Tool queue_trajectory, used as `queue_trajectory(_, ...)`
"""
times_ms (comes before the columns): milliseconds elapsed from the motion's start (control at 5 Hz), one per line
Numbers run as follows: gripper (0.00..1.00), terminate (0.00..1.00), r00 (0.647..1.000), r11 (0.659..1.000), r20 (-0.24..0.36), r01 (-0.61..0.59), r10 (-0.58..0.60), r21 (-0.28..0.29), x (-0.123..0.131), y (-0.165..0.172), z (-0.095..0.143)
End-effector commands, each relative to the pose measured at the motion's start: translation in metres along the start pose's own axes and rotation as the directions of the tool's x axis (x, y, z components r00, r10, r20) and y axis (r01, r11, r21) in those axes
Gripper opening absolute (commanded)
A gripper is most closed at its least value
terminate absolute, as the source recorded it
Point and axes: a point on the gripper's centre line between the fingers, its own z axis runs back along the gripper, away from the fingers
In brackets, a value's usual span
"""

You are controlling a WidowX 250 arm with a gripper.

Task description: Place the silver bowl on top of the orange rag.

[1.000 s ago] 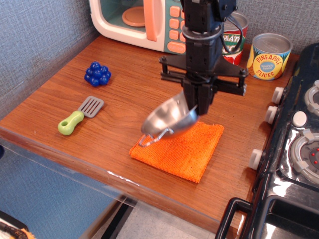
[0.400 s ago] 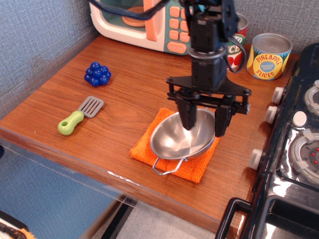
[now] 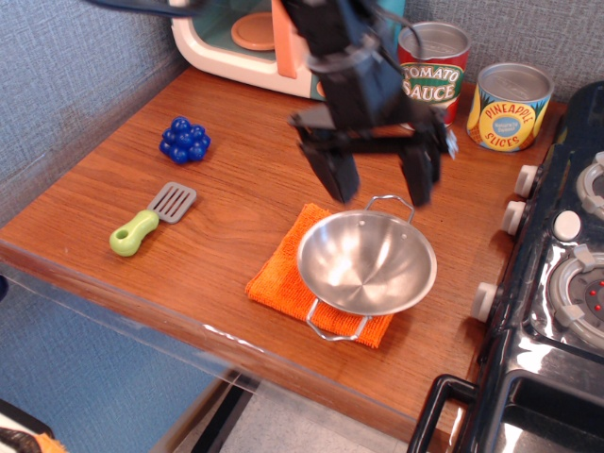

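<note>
Silver bowl (image 3: 366, 261) upright on the orange rag (image 3: 283, 274), covering most of it, hanging a little past the rag's right and near edges; wire loop handles aligned far-to-near. Above and just behind the bowl's far rim: gripper (image 3: 377, 177), fingers (image 3: 337, 176) spread wide, holding nothing, clear of the metal. Bowl thus below and toward the near desk (image 3: 236, 189) edge from the fingers. Placement apparently done; probably only a lift straight away left, avoiding the far handle.
</note>
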Motion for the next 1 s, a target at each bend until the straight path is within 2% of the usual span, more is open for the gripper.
queue_trajectory(0,1.0,0.0,0.996,0.975,0.04,0.064,-0.074,0.212,0.014,0.011,0.032)
queue_trajectory(200,1.0,0.0,0.991,0.962,-0.061,0.132,-0.121,0.24,0.019,0.018,0.026)
queue_trajectory(400,1.0,0.0,0.992,0.971,-0.082,0.116,-0.1,0.209,0.021,0.028,0.023)
queue_trajectory(600,1.0,0.0,0.992,0.971,-0.082,0.116,-0.1,0.209,0.021,0.028,0.023)
queue_trajectory(800,1.0,1.0,0.992,0.971,-0.082,0.116,-0.1,0.209,0.021,0.028,0.023)
